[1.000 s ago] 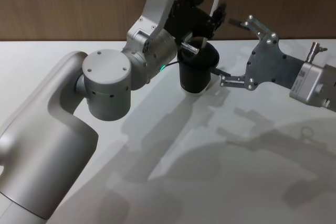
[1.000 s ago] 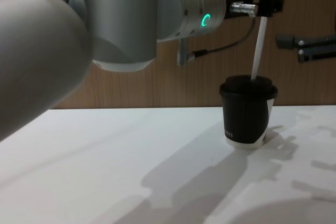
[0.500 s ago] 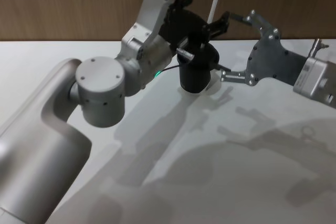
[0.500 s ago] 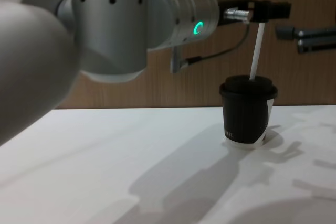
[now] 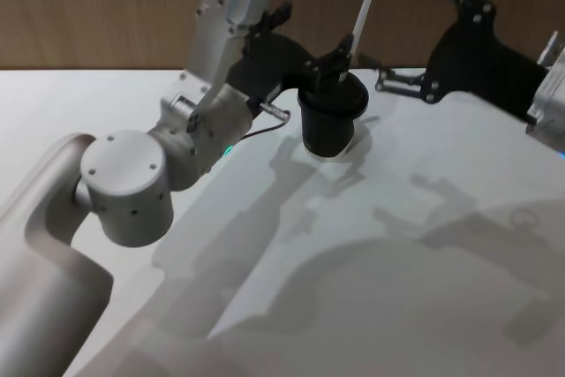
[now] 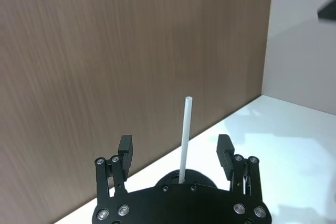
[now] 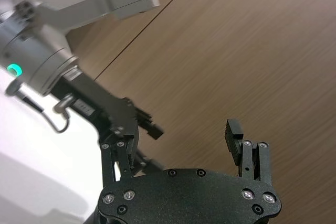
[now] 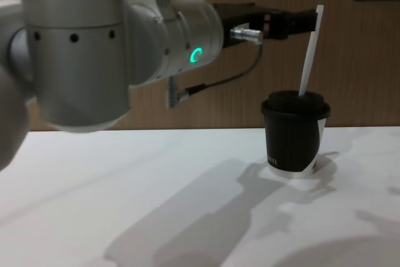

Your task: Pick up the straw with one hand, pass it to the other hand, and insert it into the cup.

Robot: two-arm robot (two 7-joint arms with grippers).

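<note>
Straw (image 8: 309,51) stands tilted in cup (image 8: 295,132) lid. Left gripper (image 6: 178,153) wide open w/ straw between fingers, not touching. Right gripper (image 7: 181,132) open, empty, raised beyond cup.

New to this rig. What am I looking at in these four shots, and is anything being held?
It is a two-armed robot at a white table. One shot comes from its head looking down, one from its chest looking across the table, and one from a camera on each wrist.

On the table stands a black lidded cup with a white straw standing in its lid, leaning slightly.

The left claw, on the thick silver arm with the green light, is open just left of the straw; the wrist shot shows its fingers spread on either side without touching. The right claw is also open and empty, raised off to the cup's right. So nothing is held.
</note>
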